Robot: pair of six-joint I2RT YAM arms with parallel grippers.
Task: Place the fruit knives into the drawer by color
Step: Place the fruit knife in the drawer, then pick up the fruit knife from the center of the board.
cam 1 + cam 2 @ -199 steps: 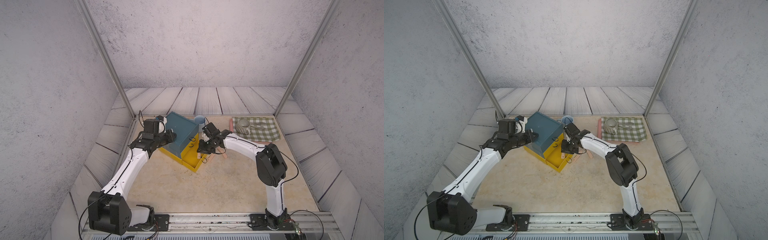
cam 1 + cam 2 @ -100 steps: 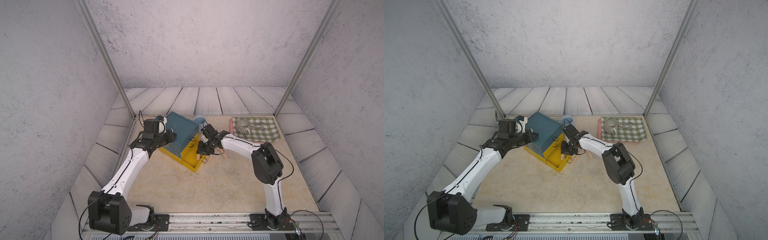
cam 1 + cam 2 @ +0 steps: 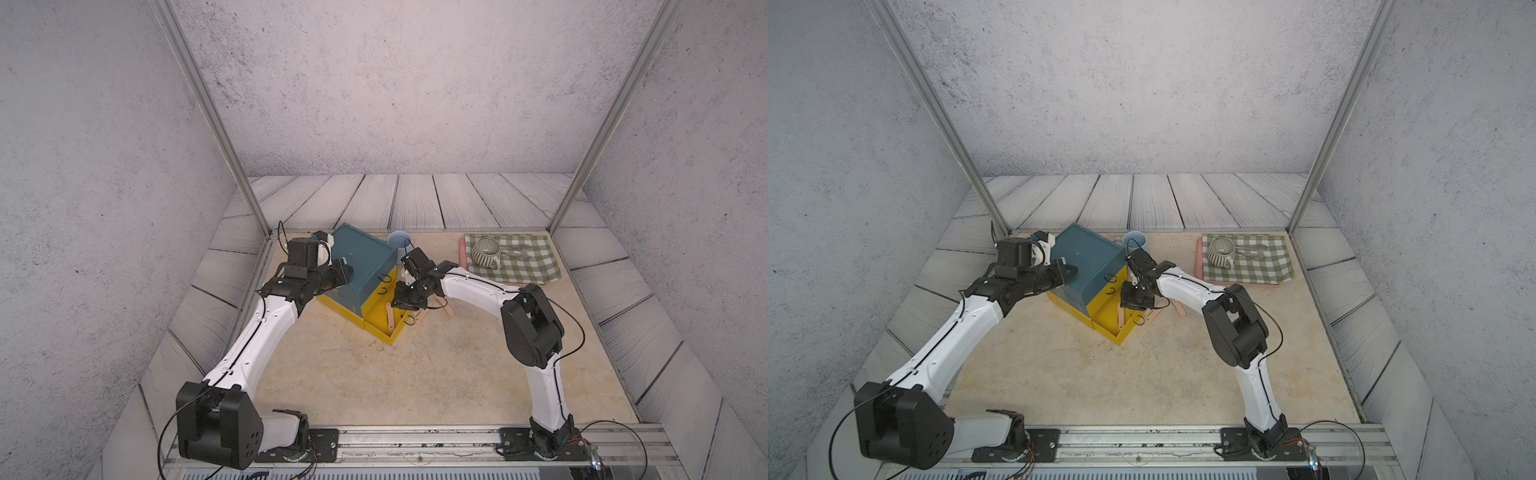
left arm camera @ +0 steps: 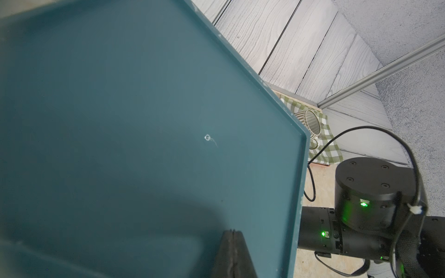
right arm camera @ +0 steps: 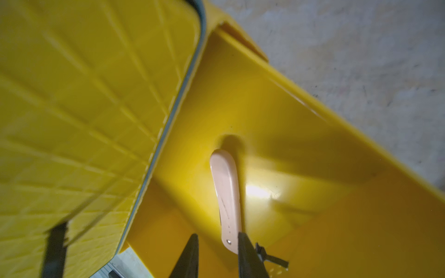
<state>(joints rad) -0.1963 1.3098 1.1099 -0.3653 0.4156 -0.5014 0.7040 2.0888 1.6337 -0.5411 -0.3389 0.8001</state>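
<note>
The drawer chest (image 3: 361,257) has a dark teal top over yellow tiers, and its lowest yellow drawer (image 3: 394,336) is pulled out. My left gripper (image 4: 232,231) is shut and empty, its tips resting on the teal top (image 4: 144,120); in a top view the left gripper (image 3: 347,268) sits at the chest's left edge. My right gripper (image 5: 218,235) hangs open over the open drawer (image 5: 301,149). A peach-pink fruit knife (image 5: 226,192) lies on the drawer floor, its end beside one finger (image 5: 245,252). Two more pink knives (image 3: 424,316) (image 3: 450,309) lie on the table just right of the drawer.
A pale blue cup (image 3: 400,240) stands behind the chest. At the back right, a green checked cloth (image 3: 528,270) carries a striped mug (image 3: 485,252) and a metal utensil (image 3: 517,249). The right arm's elbow (image 3: 532,328) stands high over the table's right half.
My right gripper's jaws have parted over the open yellow drawer, and the right elbow has shifted slightly. The left arm and the chest have not moved.
</note>
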